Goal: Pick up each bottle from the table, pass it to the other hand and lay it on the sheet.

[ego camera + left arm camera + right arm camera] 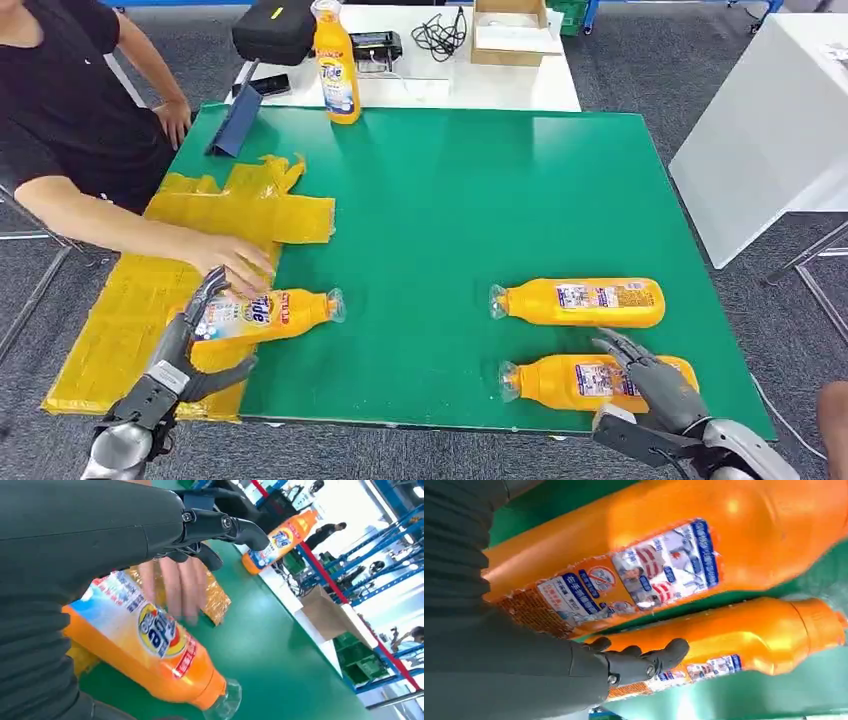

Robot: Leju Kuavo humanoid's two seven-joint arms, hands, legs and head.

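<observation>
An orange bottle [262, 316] [150, 650] lies on its side at the edge of the yellow sheet [120, 310], cap end on the green mat [450, 190]. My left hand [195, 345] [100, 540] is spread around its base, with the fingers [235, 527] lifted off it and the thumb below. A person's hand [238, 263] [175, 587] rests just beyond it. Two more bottles lie at the right, a far one [580, 303] [754, 635] and a near one [585, 382] [664, 560]. My right hand [650, 380] [524, 670] hovers open over the near one.
A fourth orange bottle [337, 65] [280, 540] stands upright at the mat's far edge. Beyond it a white table [450, 85] carries a black bag, cables and a cardboard box [510, 30]. The person sits at the left, with a blue holder [238, 120] close by.
</observation>
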